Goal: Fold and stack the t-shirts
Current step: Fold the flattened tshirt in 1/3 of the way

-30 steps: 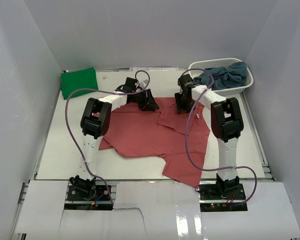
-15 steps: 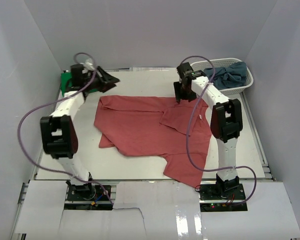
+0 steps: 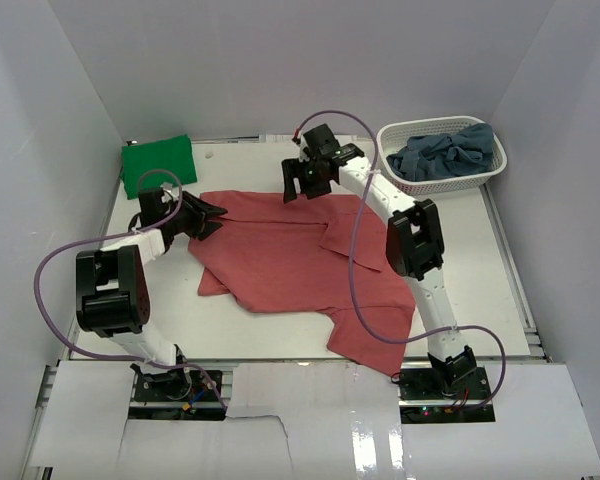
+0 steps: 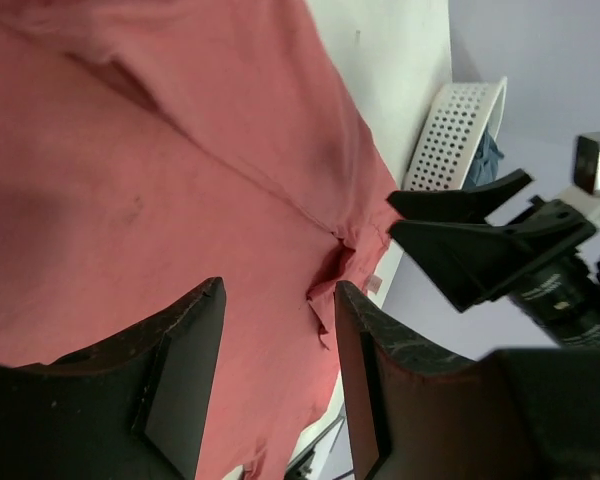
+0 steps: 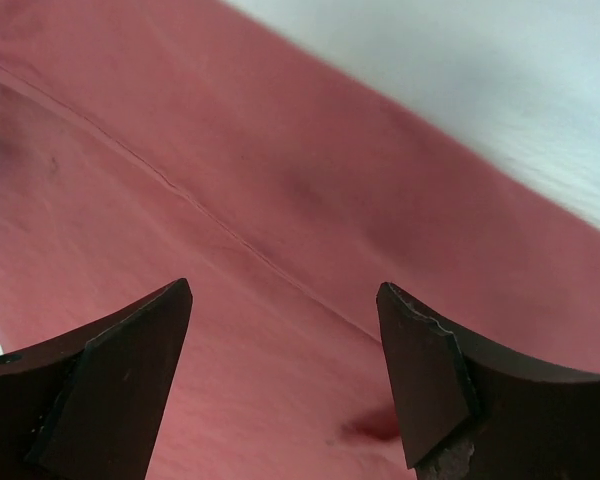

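A red t-shirt (image 3: 290, 265) lies spread out in the middle of the white bench (image 3: 130, 310). It has some bumps and folds in it, and one corner reaches toward the near edge at about 5 o'clock. The left hand (image 3: 212, 215) is at the shirt's 9 o'clock side, above the edge of the cloth. Its two fingers (image 4: 180, 380) are apart, with only red cloth showing in the gap, so it is let go and holds nothing. The right hand (image 3: 292, 185) is at the shirt's 12 o'clock side, over the far edge. Its fingers (image 5: 120, 370) are spread wide above the red cloth, and it holds nothing too. Neither hand touches the shirt. A green t-shirt (image 3: 158, 163) lies folded flat in the far corner of the bench at 10 o'clock, well apart from the red one. A white basket (image 3: 485, 178) sits at 2 o'clock, and the grey-blue t-shirts (image 3: 445, 155) lie bunched up inside it.
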Robot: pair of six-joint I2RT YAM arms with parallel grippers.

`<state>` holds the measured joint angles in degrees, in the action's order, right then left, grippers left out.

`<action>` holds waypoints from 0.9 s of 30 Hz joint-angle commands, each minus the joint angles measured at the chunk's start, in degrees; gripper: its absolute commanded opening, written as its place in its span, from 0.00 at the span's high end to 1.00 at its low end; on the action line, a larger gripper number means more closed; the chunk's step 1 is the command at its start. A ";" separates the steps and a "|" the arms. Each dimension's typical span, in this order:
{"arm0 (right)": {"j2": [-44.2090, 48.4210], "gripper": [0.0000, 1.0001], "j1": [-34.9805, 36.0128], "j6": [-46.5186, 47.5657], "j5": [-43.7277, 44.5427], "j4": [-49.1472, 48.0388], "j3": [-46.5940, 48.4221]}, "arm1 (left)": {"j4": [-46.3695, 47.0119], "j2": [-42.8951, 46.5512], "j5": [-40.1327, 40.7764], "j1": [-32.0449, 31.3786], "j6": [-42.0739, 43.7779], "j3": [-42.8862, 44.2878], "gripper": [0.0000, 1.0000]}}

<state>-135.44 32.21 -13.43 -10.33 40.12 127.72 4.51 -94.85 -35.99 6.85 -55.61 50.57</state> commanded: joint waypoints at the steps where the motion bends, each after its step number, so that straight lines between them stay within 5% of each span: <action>1: -1.49 0.18 1.28 -2.56 -7.16 -7.06 -0.72 | 7.70 6.78 3.37 0.35 -5.12 -2.13 0.42; 14: -5.54 0.18 2.60 -2.92 -10.15 -11.73 -2.65 | 12.79 6.96 7.07 0.27 -8.71 -5.21 0.40; 27: -2.38 0.17 4.62 2.27 -0.58 -10.42 -5.47 | 16.58 5.29 9.27 0.27 -9.33 -9.08 0.40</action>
<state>-140.94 36.32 -13.13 -13.52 30.09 122.58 18.81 -89.71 -27.53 6.96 -64.99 41.74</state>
